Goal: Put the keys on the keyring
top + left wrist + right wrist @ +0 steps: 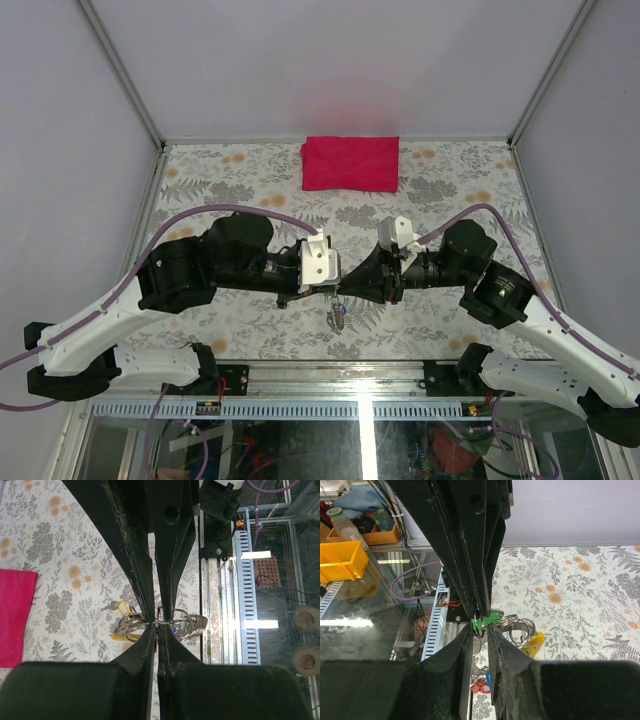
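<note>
— Grippers first: how do they stand?
— The left gripper (158,630) is clenched tight on the wire of the keyring (189,625). The right gripper (481,632) meets it tip to tip. Its jaws are a sliver apart with a green tag (490,617) at the tips, and I cannot tell whether they pinch it.
— And the keys?
— The keys (337,316) hang in a bunch below where the tips meet, over the near part of the table (450,190).
— Any containers?
— Only the right wrist view has them, beyond the table's edge. A yellow bin (340,562) has contents I can't make out. A wooden tray (380,535) holds something blue and patterned, with a bottle (342,525) beside it.
— What else does one view add?
— A red tag (479,685) low in the bunch shows in the right wrist view alone. That view misses the red cloth (350,163), which lies flat at the table's far edge.
</note>
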`<state>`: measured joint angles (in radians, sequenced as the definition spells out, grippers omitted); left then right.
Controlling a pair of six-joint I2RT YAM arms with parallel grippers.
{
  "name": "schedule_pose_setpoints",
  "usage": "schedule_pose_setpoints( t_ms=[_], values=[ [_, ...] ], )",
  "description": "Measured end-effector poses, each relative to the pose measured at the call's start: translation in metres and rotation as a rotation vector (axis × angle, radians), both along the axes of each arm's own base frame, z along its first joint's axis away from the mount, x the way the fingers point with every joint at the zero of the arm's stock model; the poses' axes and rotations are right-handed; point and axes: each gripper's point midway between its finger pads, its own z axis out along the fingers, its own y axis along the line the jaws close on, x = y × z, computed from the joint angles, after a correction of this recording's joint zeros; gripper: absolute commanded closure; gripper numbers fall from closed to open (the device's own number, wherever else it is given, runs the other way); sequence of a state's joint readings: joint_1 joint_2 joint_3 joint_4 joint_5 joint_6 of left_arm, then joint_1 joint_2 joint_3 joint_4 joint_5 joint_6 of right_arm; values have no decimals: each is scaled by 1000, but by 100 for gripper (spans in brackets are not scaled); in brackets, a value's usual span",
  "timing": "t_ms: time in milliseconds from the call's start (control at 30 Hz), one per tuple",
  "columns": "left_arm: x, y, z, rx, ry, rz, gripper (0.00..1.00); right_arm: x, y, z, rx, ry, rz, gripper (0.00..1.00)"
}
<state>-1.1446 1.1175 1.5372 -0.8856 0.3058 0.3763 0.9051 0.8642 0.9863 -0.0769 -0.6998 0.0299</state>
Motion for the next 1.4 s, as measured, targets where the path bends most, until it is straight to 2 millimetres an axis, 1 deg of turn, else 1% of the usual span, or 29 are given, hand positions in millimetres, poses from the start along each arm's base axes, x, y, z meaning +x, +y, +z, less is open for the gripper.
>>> schedule_pose_setpoints(
  t_ms=[233, 500, 533, 600, 700, 867, 900, 1000, 1133, 1200, 1300, 1400],
  values=[
    [1, 0, -1, 3, -2, 6, 100, 0, 1, -1, -1, 4, 2, 79],
    [1, 0, -1, 5, -1, 6, 100, 0, 2, 2, 12, 6, 2, 79],
    [1, -1, -2, 6, 0, 6, 100, 0, 2, 3, 14, 5, 2, 80],
    [2, -1, -2, 8, 1, 6, 100, 0, 2, 3, 15, 5, 2, 86],
    [2, -1, -3, 11, 1, 7, 100, 0, 2, 3, 14, 8, 2, 100],
    [3, -1, -3, 13, 0, 12, 100, -2, 2, 2, 12, 7, 17, 100],
    [2, -1, -3, 13, 1, 11, 98, -2, 1, 2, 11, 5, 17, 100],
    [2, -1, -3, 11, 3, 13, 84, -2, 1, 2, 11, -3, 17, 100],
    [0, 2, 3, -37, -1, 18, 72, -4, -2, 2, 7, -3, 15, 100],
    [-4, 8, 11, -90, -11, 19, 69, -5, -3, 1, 3, -2, 17, 100],
    [-11, 17, 22, -176, -25, 17, 68, -7, -5, 3, 10, -7, 19, 100],
    [-15, 19, 29, -244, -27, 12, 68, -10, -8, 7, 20, -14, 26, 100]
  ],
)
